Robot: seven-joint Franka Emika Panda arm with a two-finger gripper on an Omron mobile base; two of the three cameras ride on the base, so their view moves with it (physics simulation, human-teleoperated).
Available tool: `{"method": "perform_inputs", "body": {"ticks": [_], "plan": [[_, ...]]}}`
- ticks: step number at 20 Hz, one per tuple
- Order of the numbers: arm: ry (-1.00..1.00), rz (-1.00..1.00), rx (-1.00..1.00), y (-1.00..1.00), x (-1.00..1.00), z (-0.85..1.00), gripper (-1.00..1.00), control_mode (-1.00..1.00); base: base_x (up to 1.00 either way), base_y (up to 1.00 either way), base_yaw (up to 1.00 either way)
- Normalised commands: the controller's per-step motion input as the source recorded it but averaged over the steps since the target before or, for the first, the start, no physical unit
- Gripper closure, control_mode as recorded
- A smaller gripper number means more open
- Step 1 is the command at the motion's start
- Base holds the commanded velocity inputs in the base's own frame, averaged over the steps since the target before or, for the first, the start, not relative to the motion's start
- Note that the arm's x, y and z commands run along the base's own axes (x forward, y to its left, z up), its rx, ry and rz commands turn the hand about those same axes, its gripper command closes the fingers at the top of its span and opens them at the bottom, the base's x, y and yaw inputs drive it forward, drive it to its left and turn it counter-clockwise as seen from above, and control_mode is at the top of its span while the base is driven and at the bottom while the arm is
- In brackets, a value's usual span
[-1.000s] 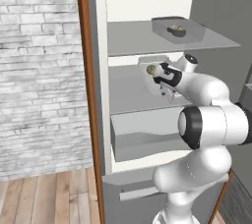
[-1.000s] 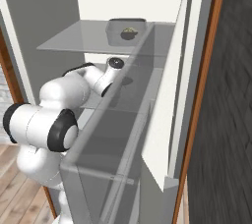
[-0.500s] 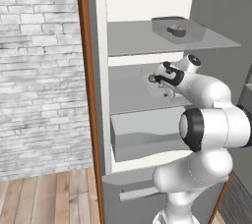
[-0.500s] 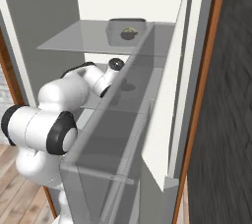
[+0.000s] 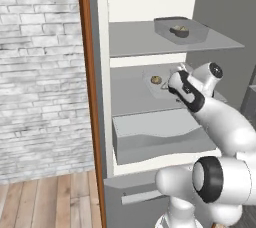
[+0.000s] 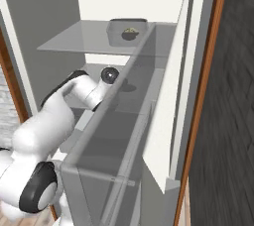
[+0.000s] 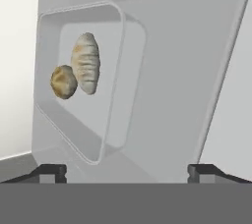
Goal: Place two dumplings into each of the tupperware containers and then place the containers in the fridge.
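The fridge (image 5: 150, 2) stands open. On its upper shelf sits the smoky grey tupperware container (image 5: 164, 25) (image 6: 115, 32) with a dumpling (image 5: 179, 32) (image 6: 130, 33) showing inside. The whitish container (image 7: 132, 41) (image 5: 148, 84) rests on the middle shelf and holds two dumplings (image 7: 86, 63) (image 7: 64, 81); one dumpling (image 5: 156, 79) shows in the left base view. My gripper (image 7: 127, 171) (image 5: 170, 83) hovers just in front of that container, open, with nothing between its fingers.
A wide grey drawer (image 5: 160, 139) juts out below the middle shelf, under my arm. The fridge door with its translucent bin (image 6: 124, 136) stands open at the right, close to my arm. A brick wall (image 5: 40, 72) lies left of the fridge.
The jaws have gone from shut to open, letting go of the whitish container on the middle shelf. The hand has drawn back a little from it.
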Motion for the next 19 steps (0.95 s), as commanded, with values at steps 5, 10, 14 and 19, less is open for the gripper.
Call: {"method": "perform_inputs", "body": {"ticks": [5,10,14,19], "plan": [[0.08,-0.07,0.0,0.01,-1.0,0.6,-1.0,-1.0,0.0,0.0,0.0],[0.09,-0.09,-0.01,0.26,-1.0,0.23,-1.0,-1.0,0.0,0.0,0.0],[0.19,-0.08,-0.06,0.6,-1.0,0.07,-1.0,-1.0,0.0,0.0,0.0],[0.17,-0.03,-0.07,0.5,-0.87,0.12,-1.0,-1.0,0.0,0.0,0.0]]}}
